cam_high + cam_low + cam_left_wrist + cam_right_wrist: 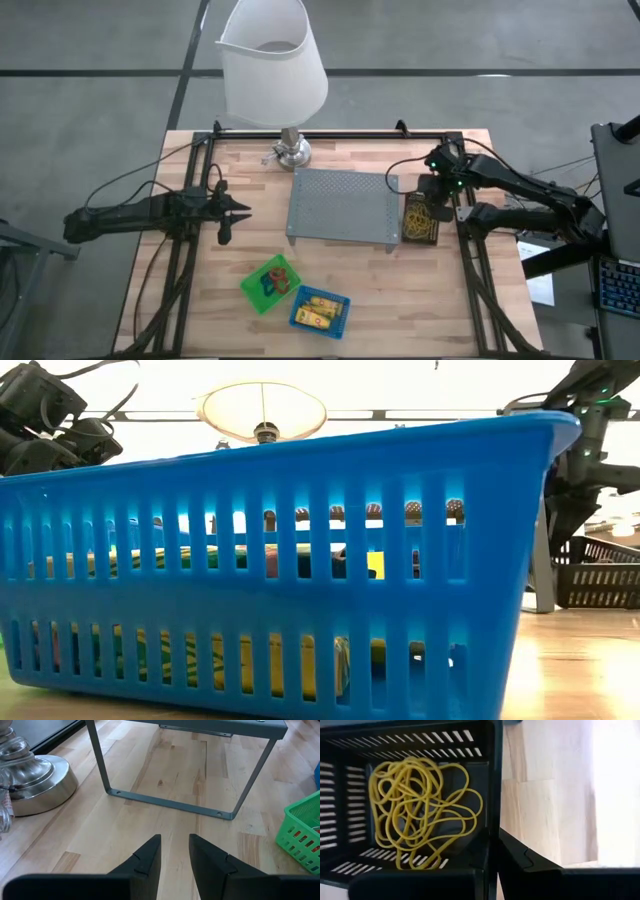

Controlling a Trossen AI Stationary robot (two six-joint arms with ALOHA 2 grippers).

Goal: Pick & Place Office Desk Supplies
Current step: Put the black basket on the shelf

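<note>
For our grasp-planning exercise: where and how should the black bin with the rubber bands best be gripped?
Probably by a rim wall of the black bin, from above. It sits upright with its top open, its thin slotted walls fit between two fingers, and the right gripper is over it. The rubber bands lie loosely inside.

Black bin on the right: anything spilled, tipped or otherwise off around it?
Nothing looks spilled. The black bin sits upright beside the grey mesh tray, with the yellow rubber bands tangled inside it. The right gripper is at its rim, one finger over the wall. The left gripper waits open, apart.
</note>
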